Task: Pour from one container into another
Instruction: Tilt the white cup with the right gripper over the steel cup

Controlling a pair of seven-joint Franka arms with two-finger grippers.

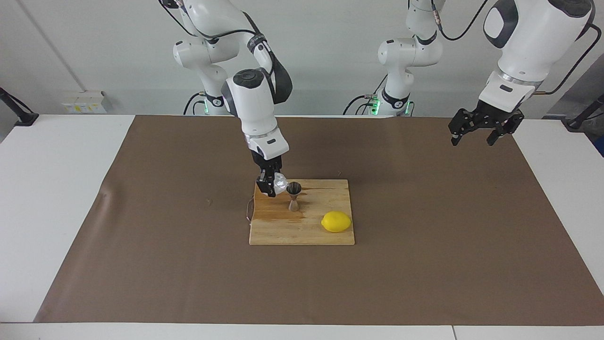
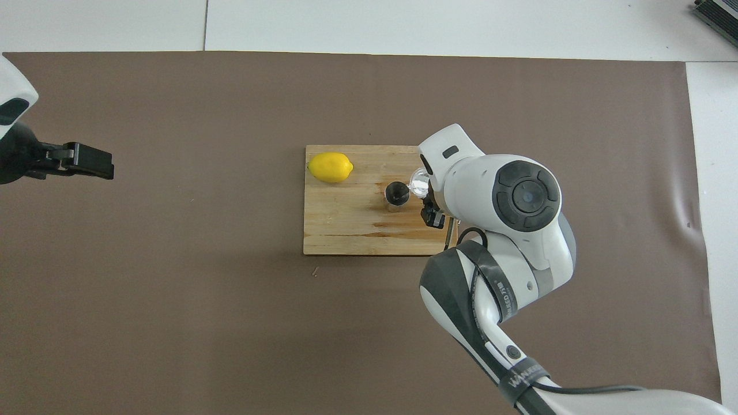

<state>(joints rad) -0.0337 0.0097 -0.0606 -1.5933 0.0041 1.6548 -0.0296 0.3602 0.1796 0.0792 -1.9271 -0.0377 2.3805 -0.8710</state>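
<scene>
Pouring stage, apparently under way. Right gripper (image 1: 271, 185), clamped on the plastic cup (image 1: 280, 179), tips it at the rim of the jigger (image 1: 294, 195) standing on the cutting board (image 1: 302, 233); any liquid is indiscernible. Left gripper (image 1: 481, 132) waits, fingers spread and empty, over the mat's edge.

Note white table (image 1: 56, 198): brown mat (image 1: 424, 245) lies flat on it, covers most of surface, leaves white strips bare at both end edges and at edge farthest from robots. Check mat: slight wrinkle near right arm's end. Wooden cutting board (image 1: 302, 231) lies directly on mat, near table centre, well apart from all edges and corners. Small speck on mat just beside board, robots' side.
</scene>
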